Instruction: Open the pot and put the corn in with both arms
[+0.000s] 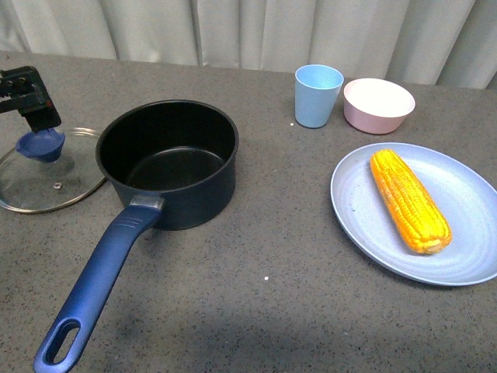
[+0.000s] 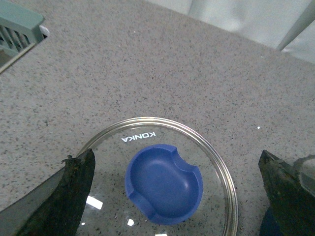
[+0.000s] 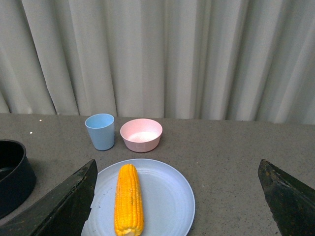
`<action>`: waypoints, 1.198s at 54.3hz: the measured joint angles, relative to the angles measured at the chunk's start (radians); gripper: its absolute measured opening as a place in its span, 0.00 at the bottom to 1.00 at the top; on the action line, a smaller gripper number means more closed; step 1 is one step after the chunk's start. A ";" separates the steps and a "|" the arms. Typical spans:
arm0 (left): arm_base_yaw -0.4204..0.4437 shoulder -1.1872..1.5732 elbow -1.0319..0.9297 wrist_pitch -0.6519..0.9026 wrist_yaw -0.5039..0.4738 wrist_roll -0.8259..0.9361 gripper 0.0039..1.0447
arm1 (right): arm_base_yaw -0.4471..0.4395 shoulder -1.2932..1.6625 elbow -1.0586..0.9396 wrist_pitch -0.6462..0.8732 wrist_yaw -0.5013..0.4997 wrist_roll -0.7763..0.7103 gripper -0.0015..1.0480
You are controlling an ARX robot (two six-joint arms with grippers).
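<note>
The dark navy pot (image 1: 169, 165) stands open and empty at centre left, its long blue handle (image 1: 93, 287) pointing toward the front. Its glass lid (image 1: 48, 171) with a blue knob (image 1: 40, 144) lies flat on the table to the pot's left. My left gripper (image 1: 29, 93) is open just above the knob; in the left wrist view the knob (image 2: 164, 183) sits between the spread fingers (image 2: 69, 196). The yellow corn cob (image 1: 409, 200) lies on a light blue plate (image 1: 365, 210) at the right. My right gripper (image 3: 177, 206) is open and empty, back from the corn (image 3: 129, 199) and plate (image 3: 167, 196).
A light blue cup (image 1: 318, 95) and a pink bowl (image 1: 378, 104) stand behind the plate, near a white curtain. They also show in the right wrist view as the cup (image 3: 100, 131) and the bowl (image 3: 141, 134). A teal slatted object (image 2: 17, 29) lies beyond the lid.
</note>
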 joint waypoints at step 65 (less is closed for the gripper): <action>-0.074 -1.199 -0.643 -0.222 0.098 0.182 0.04 | 0.000 0.000 0.000 0.000 0.000 0.000 0.91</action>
